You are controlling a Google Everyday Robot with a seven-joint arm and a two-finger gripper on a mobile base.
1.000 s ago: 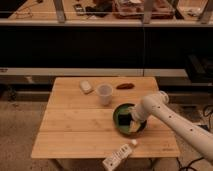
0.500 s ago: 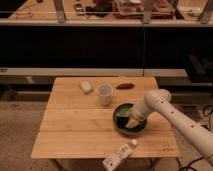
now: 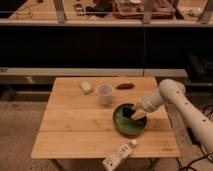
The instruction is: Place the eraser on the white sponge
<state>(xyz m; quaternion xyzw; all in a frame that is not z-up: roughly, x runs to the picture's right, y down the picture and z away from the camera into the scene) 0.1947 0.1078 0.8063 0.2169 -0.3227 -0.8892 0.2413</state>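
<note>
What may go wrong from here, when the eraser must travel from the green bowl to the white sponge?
The gripper is down inside the green bowl, closed on the eraser; it may push or tip the bowl while lifting the eraser. The translucent cup stands between the bowl and the white sponge, so a low carry may knock it over. The sponge is a small pad, so the eraser may slide off.

Your pincer (image 3: 136, 113) sits inside the green bowl (image 3: 120, 126), covering its right inner wall; the eraser (image 3: 127, 110) in its grip reads only as a dark smudge, edges unclear. The arm (image 3: 190, 112) is cut off at the right edge. You can't read the label on the white bottle (image 3: 119, 156).
</note>
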